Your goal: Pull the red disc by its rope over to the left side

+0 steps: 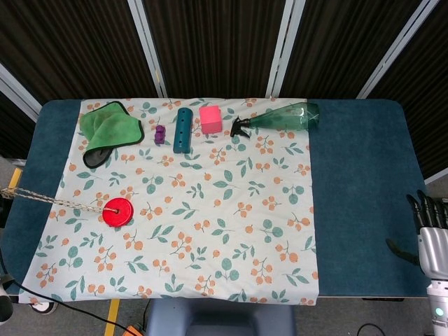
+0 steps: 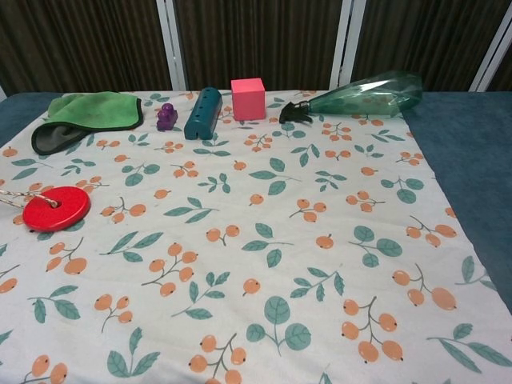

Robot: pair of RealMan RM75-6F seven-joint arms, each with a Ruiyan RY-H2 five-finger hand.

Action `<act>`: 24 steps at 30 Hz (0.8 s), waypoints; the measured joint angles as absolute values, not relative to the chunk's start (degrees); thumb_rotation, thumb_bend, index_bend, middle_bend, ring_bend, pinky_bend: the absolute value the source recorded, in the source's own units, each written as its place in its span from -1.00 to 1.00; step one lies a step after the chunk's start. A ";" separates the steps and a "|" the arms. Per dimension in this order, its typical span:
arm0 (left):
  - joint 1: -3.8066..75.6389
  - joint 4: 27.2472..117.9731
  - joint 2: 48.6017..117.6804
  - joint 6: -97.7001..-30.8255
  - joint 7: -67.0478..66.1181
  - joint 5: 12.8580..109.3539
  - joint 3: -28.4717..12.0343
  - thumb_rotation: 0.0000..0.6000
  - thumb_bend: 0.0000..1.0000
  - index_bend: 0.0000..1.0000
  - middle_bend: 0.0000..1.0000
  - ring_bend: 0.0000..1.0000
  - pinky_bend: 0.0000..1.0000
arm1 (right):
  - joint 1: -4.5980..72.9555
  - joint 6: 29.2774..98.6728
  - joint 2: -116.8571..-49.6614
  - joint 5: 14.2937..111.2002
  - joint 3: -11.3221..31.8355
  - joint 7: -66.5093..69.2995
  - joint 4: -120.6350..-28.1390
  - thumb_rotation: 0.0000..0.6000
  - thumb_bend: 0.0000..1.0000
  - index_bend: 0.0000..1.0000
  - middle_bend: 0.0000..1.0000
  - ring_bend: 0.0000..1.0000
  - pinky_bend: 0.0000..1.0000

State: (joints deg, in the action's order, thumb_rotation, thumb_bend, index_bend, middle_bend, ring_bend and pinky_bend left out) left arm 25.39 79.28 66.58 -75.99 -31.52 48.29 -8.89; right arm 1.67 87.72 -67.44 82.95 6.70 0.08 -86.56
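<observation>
On the cloth's left edge lies the red disc (image 1: 117,211), rope (image 1: 42,197) taut.

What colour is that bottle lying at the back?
The spray bottle is see-through green with a black nozzle, clearest in the chest view.

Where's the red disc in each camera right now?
Head view: the red disc lies near the left edge of the tablecloth, with its rope running off left.
Chest view: the disc is at the far left, at mid-height.
Shared landmark: the green cloth lies beyond it.
</observation>
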 measured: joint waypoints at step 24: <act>22.74 81.45 71.64 -76.69 -6.11 73.10 -5.00 1.00 -0.40 -1.00 -1.00 -1.00 -0.98 | 0.87 88.28 -66.84 83.11 6.22 4.06 -86.37 1.00 -0.40 -1.00 -1.00 -1.00 -1.00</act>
